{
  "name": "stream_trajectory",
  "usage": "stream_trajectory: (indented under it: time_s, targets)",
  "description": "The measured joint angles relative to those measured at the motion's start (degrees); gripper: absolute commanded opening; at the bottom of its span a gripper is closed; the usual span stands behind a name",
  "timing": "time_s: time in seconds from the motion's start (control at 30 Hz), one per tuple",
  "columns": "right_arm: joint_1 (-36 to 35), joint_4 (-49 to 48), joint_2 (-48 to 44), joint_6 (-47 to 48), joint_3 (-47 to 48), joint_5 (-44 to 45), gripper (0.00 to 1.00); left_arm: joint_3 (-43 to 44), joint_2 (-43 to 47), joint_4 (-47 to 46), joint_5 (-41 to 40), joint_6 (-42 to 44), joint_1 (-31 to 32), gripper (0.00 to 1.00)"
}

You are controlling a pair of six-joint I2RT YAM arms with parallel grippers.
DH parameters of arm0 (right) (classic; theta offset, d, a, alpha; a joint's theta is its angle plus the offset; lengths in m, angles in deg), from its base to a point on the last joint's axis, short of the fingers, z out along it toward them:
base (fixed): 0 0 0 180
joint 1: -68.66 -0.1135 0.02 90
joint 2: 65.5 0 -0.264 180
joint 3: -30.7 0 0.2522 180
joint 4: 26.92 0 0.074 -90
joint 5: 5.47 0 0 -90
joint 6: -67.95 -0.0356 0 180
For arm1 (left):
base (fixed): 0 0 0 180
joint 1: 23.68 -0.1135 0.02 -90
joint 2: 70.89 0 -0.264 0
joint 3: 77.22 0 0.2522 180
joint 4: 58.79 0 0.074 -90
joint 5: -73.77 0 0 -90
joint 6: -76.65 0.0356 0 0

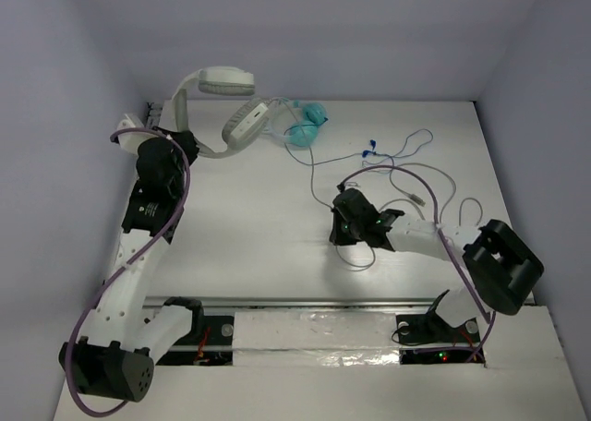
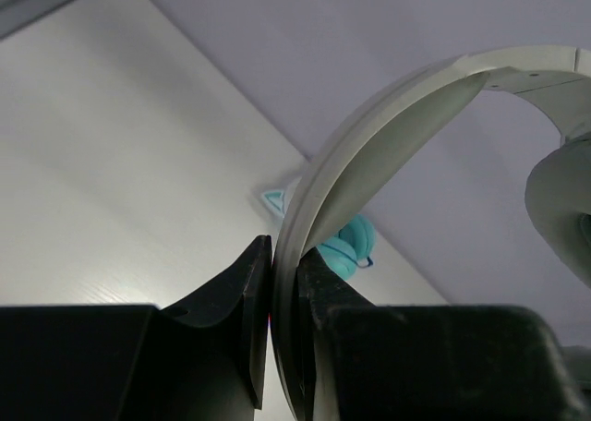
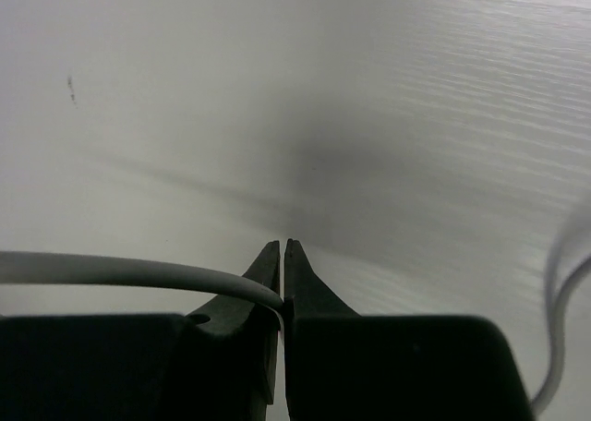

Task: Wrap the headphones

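at the far left corner of the desk [image 1: 240, 246], the white headphones [image 1: 226, 81] are raised off the surface, close to the back wall, with the wide headband [image 1: 181, 96] arching up and the two oval ear cups hanging out to the right, one higher than the other. the left claw [image 1: 180, 146] is clamped shut on the middle of the headband; in the left wrist view its two black fingers [image 2: 242, 296] press the thin edge of the band [image 2: 369, 153] from both sides. the thin pale cable [image 1: 313, 174] trails from the headphones down across the middle of the desk to the right claw [image 1: 343, 220], which sits low over the desk centre. the right wrist view shows that claw [image 3: 283, 255] closed on the cable [image 3: 120, 271], which comes in from the left and ends pinched between the fingertips. more loose loops of pale cable lie on the desk just right of it. the teal cat-ear headphones [image 1: 307, 126] rest on the desk near the back edge, just beside the lower ear cup, and the blue-wired earbuds [image 1: 371, 149] lie to their right, apart from both claws.
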Motion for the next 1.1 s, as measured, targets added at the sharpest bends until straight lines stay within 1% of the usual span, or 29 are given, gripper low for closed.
stream_trajectory:
  time_s: [0.1,0.23,0.3,0.43,0.5,0.6,0.7,0.8,0.87,0.93,1.1]
  targets:
    - [-0.02,2.75,-3.1,-1.18,-0.17,4.13,0.0,1.92,0.72,0.48,-1.86,1.73,-0.55,0.0]
    - [-1.38,7.06,-6.73,-1.51,1.31,9.2,0.0,3.3,-0.94,0.0,-3.87,3.5,0.17,0.0]
    - [-3.17,9.99,-5.68,-1.27,4.37,11.76,0.0,3.3,-2.12,0.13,-6.01,4.31,2.32,0.0]
    - [-8.02,16.13,-2.86,-0.11,11.56,16.52,0.0,3.72,-5.79,1.14,-13.94,8.15,10.64,0.0]
    - [-10.27,20.06,-2.84,0.55,14.19,18.53,0.0,4.44,-8.04,1.64,-15.8,10.27,13.57,0.0]
    - [-13.16,26.16,-3.85,0.87,17.4,21.35,0.0,5.14,-11.04,2.08,-17.46,12.44,14.99,0.0]
    - [-15.8,31.43,-5.42,0.94,20.55,23.45,0.0,5.2,-13.22,2.01,-20.87,13.62,16.35,0.0]
    - [-17.94,35.47,-5.64,2.45,25.27,23.67,0.0,6.56,-16.55,1.75,-24.35,15.69,20.24,0.0]
    - [-18.78,36.63,-5.33,4.44,29.11,23.21,0.0,7.41,-19.43,0.2,-23.39,16.92,22.95,0.0]
    - [-19.26,37.16,-5.27,7.1,32.59,23.28,0.0,7.41,-21.62,-1.64,-20.48,18.14,24.68,0.0]
    - [-19.37,37.88,-5.97,12.98,37.94,24.39,0.0,4.7,-23.76,-5.7,-8.85,20.57,25.75,0.0]
